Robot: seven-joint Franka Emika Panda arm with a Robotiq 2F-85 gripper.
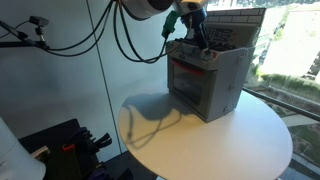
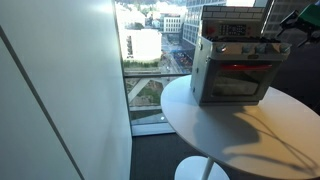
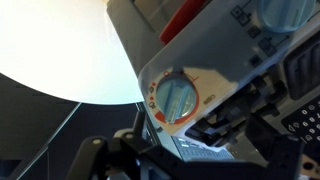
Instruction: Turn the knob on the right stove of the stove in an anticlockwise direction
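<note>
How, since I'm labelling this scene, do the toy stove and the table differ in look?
The stove is boxy with flat sides; the table is round. The stove is grey with a red door handle; the table is plain white. The stove is the smaller of the two, covering only part of the table top, near its edge. Both look smooth and hard-surfaced, and the stove stands directly on the table.

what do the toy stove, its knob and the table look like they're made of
The toy stove: likely moulded plastic, matte grey panels with a red door handle. The knob: probably plastic, pale blue glossy grip in an orange ring. The table: smooth white top showing soft shadows, perhaps laminate; cannot tell.
</note>
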